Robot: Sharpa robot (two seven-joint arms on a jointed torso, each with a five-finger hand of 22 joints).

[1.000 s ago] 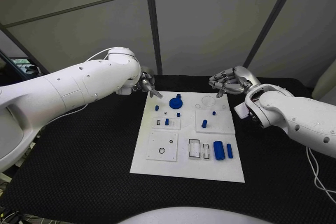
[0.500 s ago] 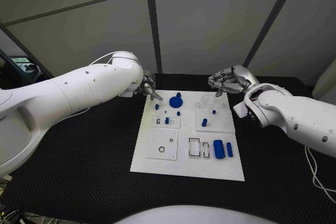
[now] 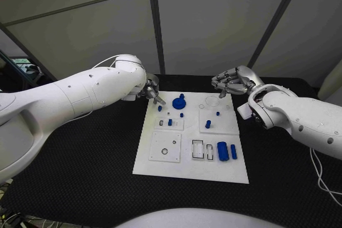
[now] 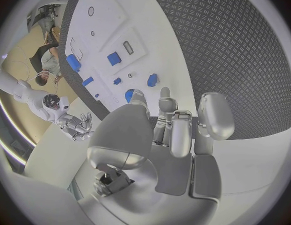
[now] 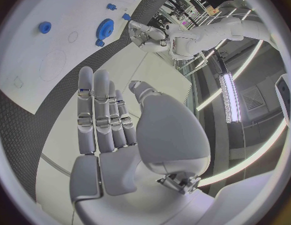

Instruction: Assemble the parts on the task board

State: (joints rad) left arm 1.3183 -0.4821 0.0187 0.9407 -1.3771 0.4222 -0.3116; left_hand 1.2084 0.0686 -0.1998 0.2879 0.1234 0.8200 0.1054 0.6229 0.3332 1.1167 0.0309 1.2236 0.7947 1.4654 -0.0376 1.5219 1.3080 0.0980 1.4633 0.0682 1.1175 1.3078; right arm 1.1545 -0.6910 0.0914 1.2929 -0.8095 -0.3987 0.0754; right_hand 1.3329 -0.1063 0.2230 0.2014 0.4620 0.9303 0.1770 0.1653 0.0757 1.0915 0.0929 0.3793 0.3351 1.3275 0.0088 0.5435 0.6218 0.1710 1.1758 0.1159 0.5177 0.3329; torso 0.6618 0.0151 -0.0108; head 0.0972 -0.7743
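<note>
While the left hand (image 3: 151,93) hovers, fingers apart and holding nothing, at the far-left corner of the task board (image 3: 191,172) beside the blue gear (image 3: 178,104), a low approach could topple nearby pegs; the right hand (image 3: 232,82) hangs empty, loosely curled.

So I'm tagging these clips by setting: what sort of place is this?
Probably a robotics lab or test cell. A white task board with small blue parts lies on a black table, grey partition panels stand behind it, and both hands, left and right, hover above it.

Glossy white arms, silver fingers (image 3: 158,98), thin white cables
</note>
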